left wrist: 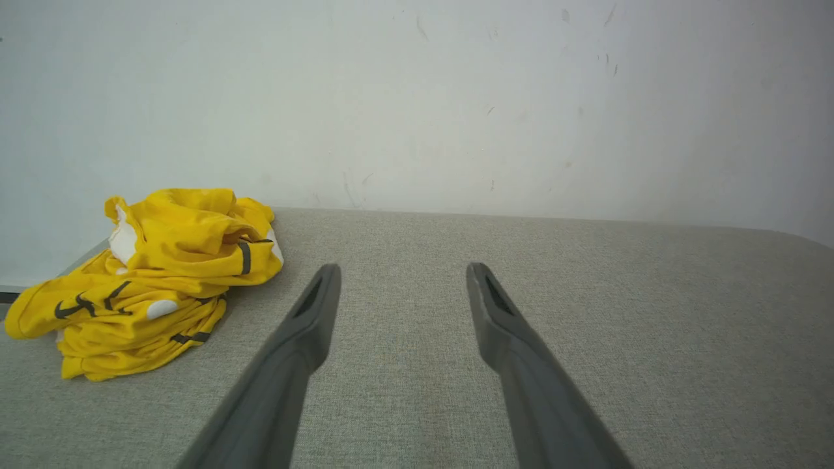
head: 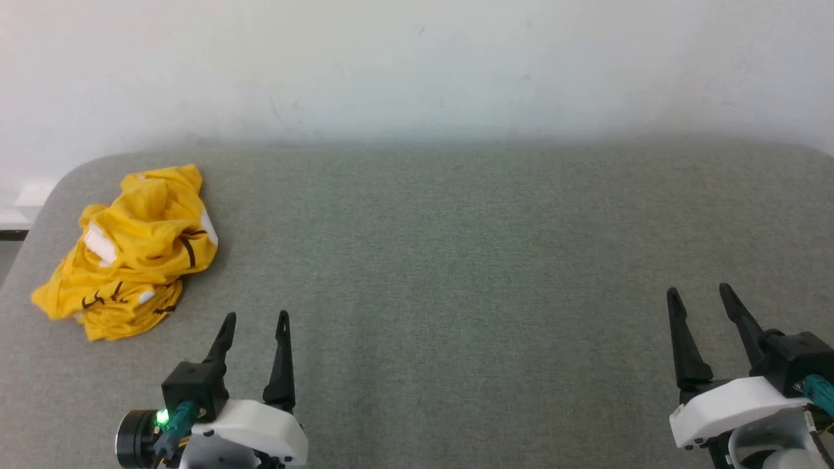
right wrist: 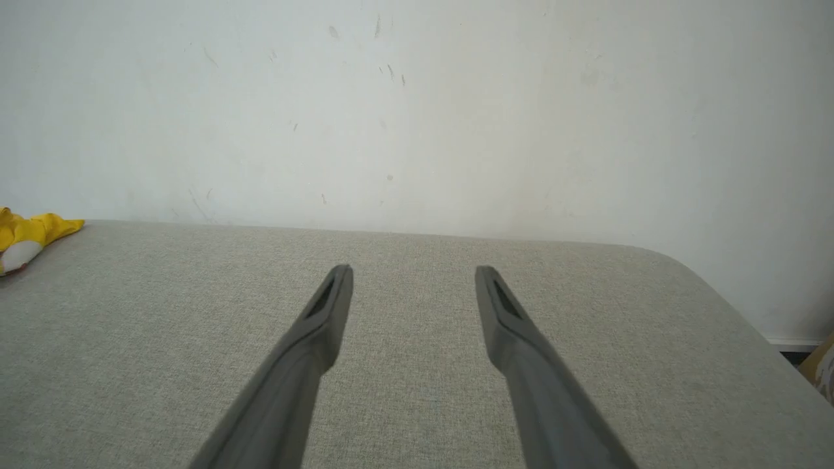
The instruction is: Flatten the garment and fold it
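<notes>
Head view, left jaws: we see them apart and empty at the lower left, dark fingers [head: 281, 358] pointing up the frame.
Right jaws: apart too, holding nothing, at the lower right, fingers [head: 681, 345] over bare cloth.
Garment [head: 137, 254]: a crumpled yellow heap with white patches and black stripes, near the far left corner. It lies ahead and left of the left jaws without touching them, and well apart from the right jaws.
Counter [head: 456, 260]: we see a grey cloth top with rounded corners, set against a white wall [head: 417, 65].
</notes>
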Controlling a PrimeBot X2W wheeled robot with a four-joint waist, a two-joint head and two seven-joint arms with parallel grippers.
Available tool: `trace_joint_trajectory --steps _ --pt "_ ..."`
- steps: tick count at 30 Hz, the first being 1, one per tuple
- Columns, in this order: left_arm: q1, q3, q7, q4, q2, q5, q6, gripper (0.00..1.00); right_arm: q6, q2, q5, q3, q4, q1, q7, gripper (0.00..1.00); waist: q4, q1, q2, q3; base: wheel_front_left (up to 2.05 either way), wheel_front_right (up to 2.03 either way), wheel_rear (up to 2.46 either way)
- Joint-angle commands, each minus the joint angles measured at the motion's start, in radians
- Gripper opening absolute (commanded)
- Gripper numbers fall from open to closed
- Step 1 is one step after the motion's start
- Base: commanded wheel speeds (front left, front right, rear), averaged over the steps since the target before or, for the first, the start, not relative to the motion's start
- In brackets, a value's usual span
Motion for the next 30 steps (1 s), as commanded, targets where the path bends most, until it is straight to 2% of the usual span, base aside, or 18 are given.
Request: trace_joint_trajectory --steps 1,30 --pt "0.012 -0.002 -0.013 0.006 -0.002 -0.008 0.006 1.00 -0.001 0.002 0.011 -0.007 0.004 0.012 -0.011 1.00 0.012 0.0000 0.0000 0.002 0.00 0.00 0.00" --pt "0.044 -0.035 -0.074 0.031 -0.003 -0.084 0.032 1.00 -0.001 0.003 0.027 0.010 0.027 0.028 -0.071 1.00 0.208 0.0000 0.0000 0.004 0.00 0.00 0.00"
